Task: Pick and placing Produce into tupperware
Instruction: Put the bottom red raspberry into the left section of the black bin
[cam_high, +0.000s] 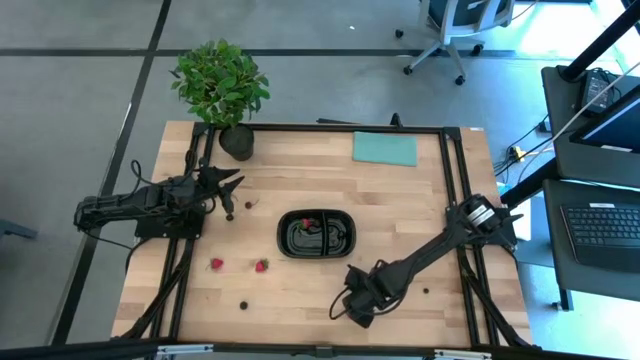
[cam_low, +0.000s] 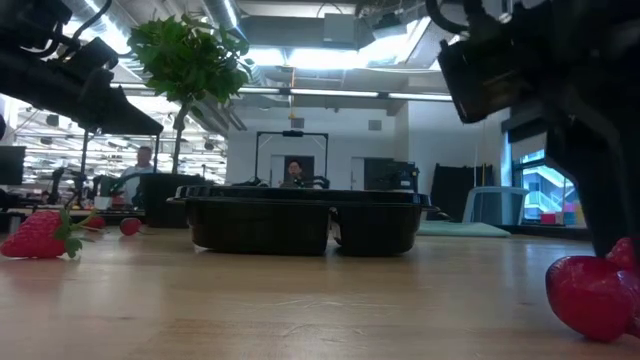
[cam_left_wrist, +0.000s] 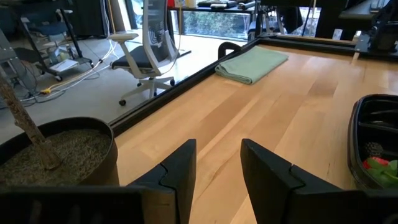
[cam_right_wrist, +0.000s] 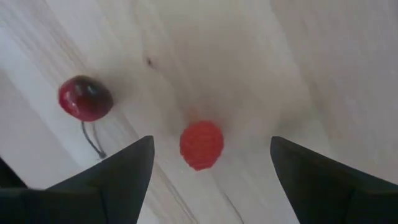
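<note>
Right now your right gripper (cam_right_wrist: 208, 180) hangs wide-jawed and empty straddling a red berry (cam_right_wrist: 201, 145) on the desk (cam_high: 400, 190), ready to close, while your left gripper (cam_left_wrist: 217, 174) waits part-open, empty.

A pale wooden table (cam_high: 400, 200) with a black frame round its edge carries a black two-compartment tray (cam_high: 345, 240) at its middle, a folded teal cloth (cam_high: 384, 148) toward the far right, and a potted leafy plant (cam_high: 237, 140) at the far left. Left of the tray, two strawberries (cam_high: 216, 264) lie side by side on the wood with a small dark berry (cam_high: 243, 304) nearer the front edge. Near the front, right of centre, a red berry (cam_right_wrist: 201, 145) and a dark cherry (cam_right_wrist: 85, 98) with a stem lie just apart on the boards.
</note>
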